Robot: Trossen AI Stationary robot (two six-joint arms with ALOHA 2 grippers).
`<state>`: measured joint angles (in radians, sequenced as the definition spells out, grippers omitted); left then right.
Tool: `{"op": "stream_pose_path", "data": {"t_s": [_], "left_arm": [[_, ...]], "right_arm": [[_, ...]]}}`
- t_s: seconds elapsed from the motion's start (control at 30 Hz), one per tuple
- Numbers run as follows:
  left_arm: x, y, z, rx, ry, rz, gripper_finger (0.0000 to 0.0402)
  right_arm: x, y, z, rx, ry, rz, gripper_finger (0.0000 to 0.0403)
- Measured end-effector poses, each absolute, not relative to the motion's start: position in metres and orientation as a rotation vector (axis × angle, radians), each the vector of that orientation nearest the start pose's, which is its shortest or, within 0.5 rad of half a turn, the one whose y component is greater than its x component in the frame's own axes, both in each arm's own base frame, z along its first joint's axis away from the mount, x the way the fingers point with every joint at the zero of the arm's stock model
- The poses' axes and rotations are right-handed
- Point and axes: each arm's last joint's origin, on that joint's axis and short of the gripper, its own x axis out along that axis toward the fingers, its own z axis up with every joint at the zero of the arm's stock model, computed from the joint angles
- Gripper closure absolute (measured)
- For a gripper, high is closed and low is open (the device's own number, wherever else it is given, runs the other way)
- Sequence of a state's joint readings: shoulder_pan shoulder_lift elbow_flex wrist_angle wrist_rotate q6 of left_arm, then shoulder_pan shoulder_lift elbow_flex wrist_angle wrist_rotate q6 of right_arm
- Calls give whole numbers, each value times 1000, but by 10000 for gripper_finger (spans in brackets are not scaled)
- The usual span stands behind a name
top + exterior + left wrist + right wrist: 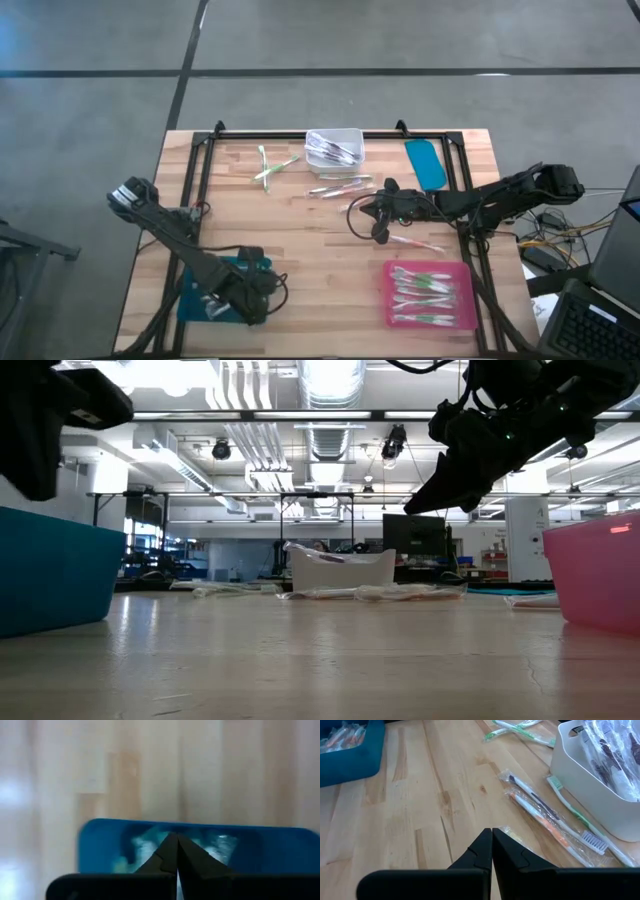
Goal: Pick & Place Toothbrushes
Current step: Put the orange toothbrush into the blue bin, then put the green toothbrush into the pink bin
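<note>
The toothbrushes (547, 817) lie loose on the bench (300, 235) beside the white bin (335, 148), light, stiff and probably slick in clear wrap, best pinched mid-handle by the right gripper (380, 232), fingers closed and empty above them, while the left gripper (250, 300), likewise closed, hovers over the teal tray (195, 300).

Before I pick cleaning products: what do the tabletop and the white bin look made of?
Tabletop: likely sealed butcher-block wood, with visible grain, joined strips and a slight sheen. White bin: probably matte moulded plastic, with smooth, rounded, uniformly white walls.
</note>
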<state>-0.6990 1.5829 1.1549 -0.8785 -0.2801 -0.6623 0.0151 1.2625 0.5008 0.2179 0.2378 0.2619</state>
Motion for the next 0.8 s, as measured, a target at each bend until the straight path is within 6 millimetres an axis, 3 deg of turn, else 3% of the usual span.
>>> {"op": "stream_pose_path", "data": {"t_s": [0.23,0.43,0.8], "left_arm": [[232,-160,241,181,1040,288,391],[247,-127,250,212,930,484,395],[276,-26,253,236,1024,760,361]], "right_arm": [[241,-3,180,186,508,-286,394],[241,-3,180,186,509,-286,394],[239,-3,177,183,519,-287,394]]}}
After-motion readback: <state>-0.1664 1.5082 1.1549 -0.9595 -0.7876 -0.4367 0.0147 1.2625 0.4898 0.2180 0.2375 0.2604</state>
